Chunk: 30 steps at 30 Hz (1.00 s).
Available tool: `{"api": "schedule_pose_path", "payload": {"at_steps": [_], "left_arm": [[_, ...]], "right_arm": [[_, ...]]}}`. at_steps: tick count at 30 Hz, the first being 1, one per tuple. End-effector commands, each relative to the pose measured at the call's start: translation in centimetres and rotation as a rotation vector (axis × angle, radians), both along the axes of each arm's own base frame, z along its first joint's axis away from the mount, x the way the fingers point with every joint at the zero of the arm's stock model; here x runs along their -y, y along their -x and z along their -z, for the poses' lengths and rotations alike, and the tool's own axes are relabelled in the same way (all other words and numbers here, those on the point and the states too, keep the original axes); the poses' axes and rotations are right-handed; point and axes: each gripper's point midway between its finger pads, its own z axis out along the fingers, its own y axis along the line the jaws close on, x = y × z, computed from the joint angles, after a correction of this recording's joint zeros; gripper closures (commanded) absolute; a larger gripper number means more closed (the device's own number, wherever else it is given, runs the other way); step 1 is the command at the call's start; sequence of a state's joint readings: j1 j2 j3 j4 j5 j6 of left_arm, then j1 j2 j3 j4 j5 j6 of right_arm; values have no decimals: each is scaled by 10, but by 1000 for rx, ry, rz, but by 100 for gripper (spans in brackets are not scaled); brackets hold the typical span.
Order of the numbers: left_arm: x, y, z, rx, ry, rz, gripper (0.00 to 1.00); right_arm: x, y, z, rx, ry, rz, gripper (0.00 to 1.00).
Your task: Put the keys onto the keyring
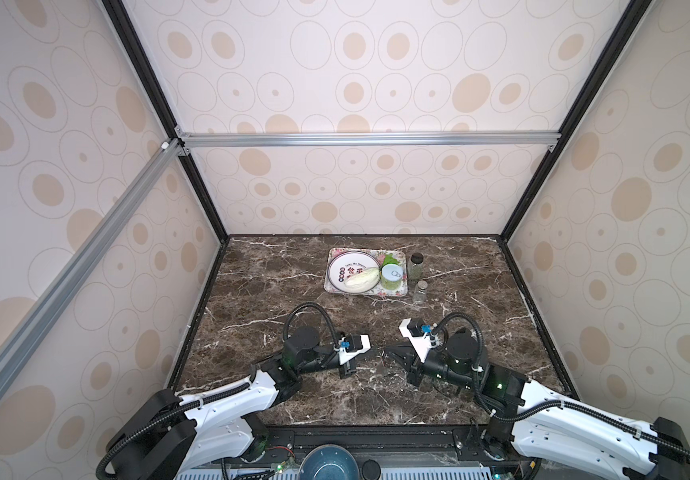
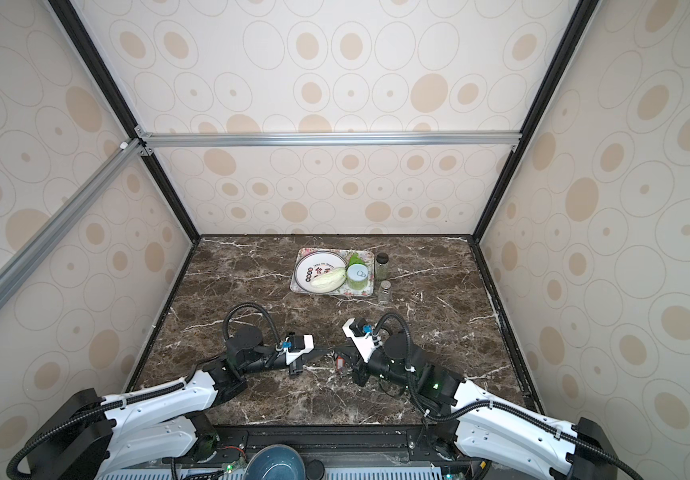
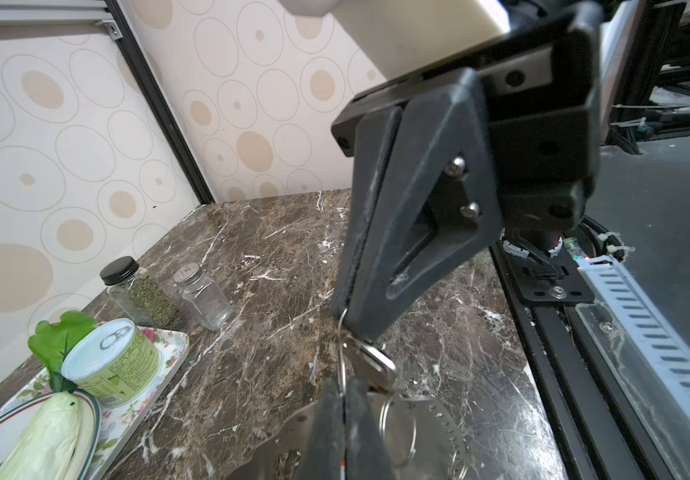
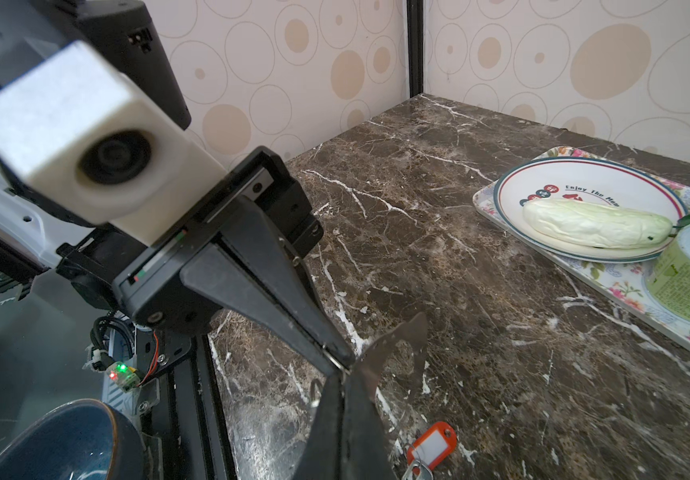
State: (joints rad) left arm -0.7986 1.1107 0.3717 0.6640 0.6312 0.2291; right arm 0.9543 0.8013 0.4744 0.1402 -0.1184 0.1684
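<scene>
Left end effector (image 3: pixel 344 385): closed. As far as you can judge, it is clamped on the edge of the keyring (image 3: pixel 447 419) and holds it tilted up off the table (image 3: pixel 276 257).
Right end effector (image 3: pixel 354 329): closed too, pinching the thin wire loop from which the silver key (image 3: pixel 370 361) hangs. Its tip comes almost against the left one's.
Step in hand: you are probably threading that loop through one of the small holes along the keyring's rim.
How to do it well: hold the plate steady with the left arm and move only the right arm. Bring the loop's open end square to a hole. Go slowly and turn rather than push, since a thin plate is likely to flex or slip under a hard shove. Loosen neither grip until the loop is through.
Silver key and the end effectors: it sits directly between the two tips, just over the keyring's rim. You cannot tell whether it touches the rim.
Red-tagged key (image 4: pixel 432 444): it hangs in the air, off the table, below the end effectors. Neither end effector holds it directly.
Tag on the held key: hidden from every view.
</scene>
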Motion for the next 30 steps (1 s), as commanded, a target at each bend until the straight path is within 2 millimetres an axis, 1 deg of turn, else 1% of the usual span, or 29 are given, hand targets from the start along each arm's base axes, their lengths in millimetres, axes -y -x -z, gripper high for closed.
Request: {"api": "schedule_pose_path", "payload": {"at_steps": [1,8,19,30], "left_arm": [[7,5,-27,71,55,41,100],[6,7,-29,74,61,46,100],[3,9,-32,93,78,45,100],[2,16,-37,109,127,70,100]], "right_arm": [[-1,-2,-10,16,-26,10,100],[0,-7,-6,8,-11,36,100],[8,-16,-3,-3,-7,114,100],[4,-17,1,-23,-9,110,100]]}}
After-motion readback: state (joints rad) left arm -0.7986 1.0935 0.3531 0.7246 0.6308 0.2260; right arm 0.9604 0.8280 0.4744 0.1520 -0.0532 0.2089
